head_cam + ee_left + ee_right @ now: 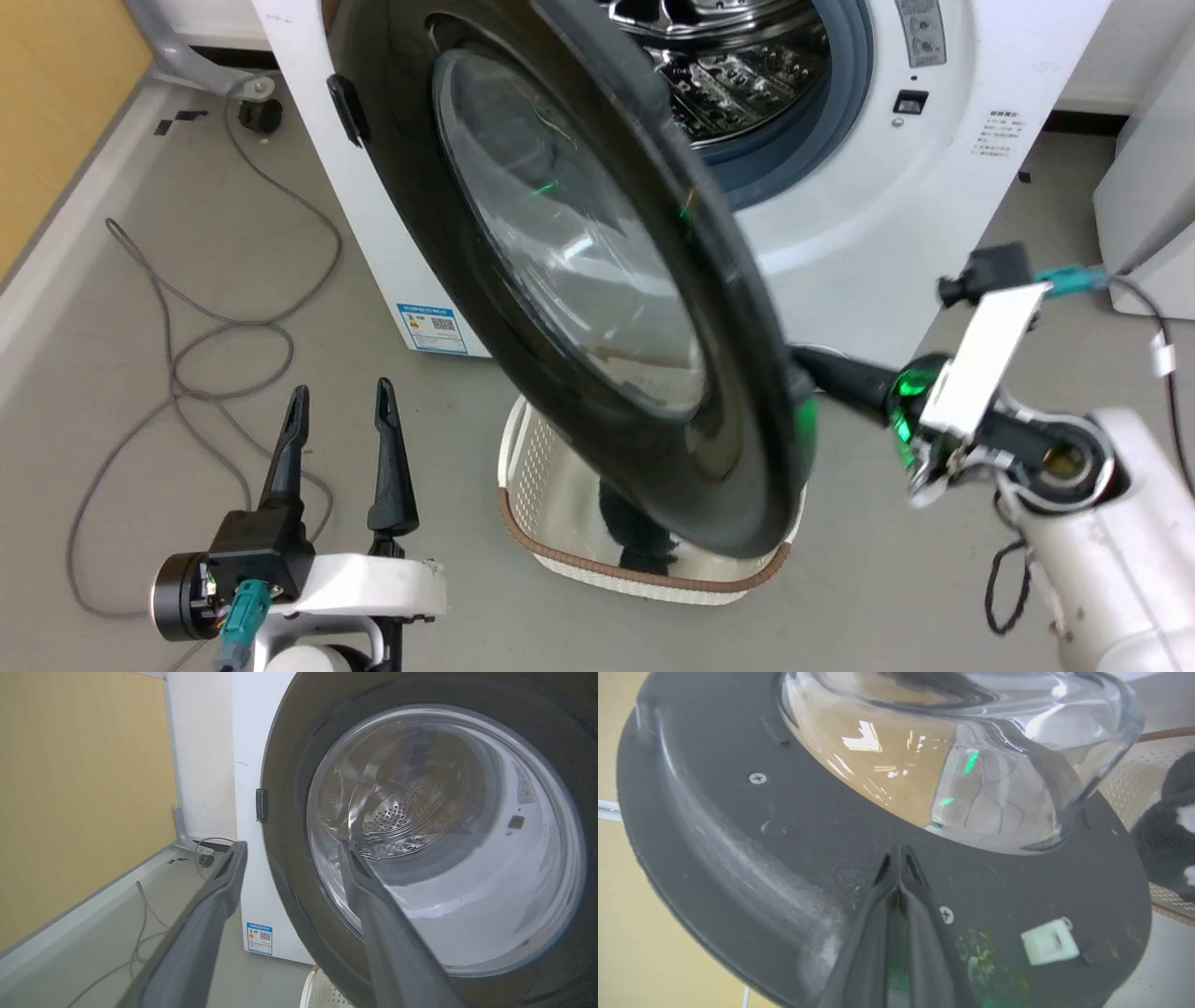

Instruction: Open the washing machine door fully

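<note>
The washing machine door [597, 280] stands swung roughly halfway out from the washing machine [840, 233], hinged on the robot's left, its glass bulge turned towards the drum and its lower edge hanging over a white laundry basket [537, 467] on the floor. The right gripper [801, 362] has its two fingers pressed together with nothing between them, tips laid against the door's inner face near the free edge. I'd say it sits there to push the door outward, not to grip it, since that flat black face gives little to pinch. The left gripper [344, 397] waits low and apart from the door, fingers spread wide and empty, pointing at the outer face and seemingly kept out of the swing. By my count: one door, one machine, two grippers, one basket with one dark garment [635, 532] in it, one blue label [431, 327], and one grey cable [187, 345] looping across the floor, as far as I can tell. The door looks to have a fair way to go
</note>
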Motion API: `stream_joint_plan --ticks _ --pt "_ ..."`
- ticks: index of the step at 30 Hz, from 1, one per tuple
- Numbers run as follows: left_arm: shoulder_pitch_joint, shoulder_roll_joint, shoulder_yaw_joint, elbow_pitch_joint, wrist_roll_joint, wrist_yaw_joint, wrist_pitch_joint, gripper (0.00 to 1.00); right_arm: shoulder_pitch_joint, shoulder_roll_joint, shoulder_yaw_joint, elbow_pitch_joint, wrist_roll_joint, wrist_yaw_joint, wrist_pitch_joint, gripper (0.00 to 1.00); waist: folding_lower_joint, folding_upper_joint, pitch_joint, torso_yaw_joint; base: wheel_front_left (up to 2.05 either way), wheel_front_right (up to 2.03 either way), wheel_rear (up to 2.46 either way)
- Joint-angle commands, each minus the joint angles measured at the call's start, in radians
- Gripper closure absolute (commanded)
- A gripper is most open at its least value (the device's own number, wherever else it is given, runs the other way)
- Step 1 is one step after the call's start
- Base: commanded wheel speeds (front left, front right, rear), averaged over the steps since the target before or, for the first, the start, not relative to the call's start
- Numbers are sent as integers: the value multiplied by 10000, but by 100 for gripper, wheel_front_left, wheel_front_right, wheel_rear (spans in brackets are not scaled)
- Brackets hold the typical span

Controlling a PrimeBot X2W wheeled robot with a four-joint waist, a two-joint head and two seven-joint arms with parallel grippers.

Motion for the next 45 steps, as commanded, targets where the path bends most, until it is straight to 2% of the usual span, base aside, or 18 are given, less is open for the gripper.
stream_joint_plan --ticks 1,14,24,27,34,40,45 --pt "174 18 36 26 100 -38 -53 0 367 176 134 -219 109 12 114 100 1 0 -60 38 0 0 0" --pt "235 18 6 120 166 -162 -53 0 1384 796 796 -1434 279 12 437 100 1 0 -189 405 0 0 0" --pt "267 18 102 208 203 -209 -53 0 1960 1193 1198 -1803 303 12 421 100 1 0 -305 584 0 0 0" --pt "369 18 167 239 215 -201 -53 0 2186 1188 1127 -1828 170 12 124 100 1 0 -434 516 0 0 0" --pt "599 18 270 320 239 -212 -53 0 2646 784 632 -2815 -1236 12 -2292 100 1 0 -854 246 0 0 0" --pt "821 18 417 321 266 -268 -53 0 3175 16 528 -3750 -2941 12 -5651 100 1 0 -1159 -97 0 0 0" --pt "926 18 520 292 278 -286 -53 0 3448 -893 780 -3527 -5098 12 -8728 100 1 0 -1270 -374 0 0 0"
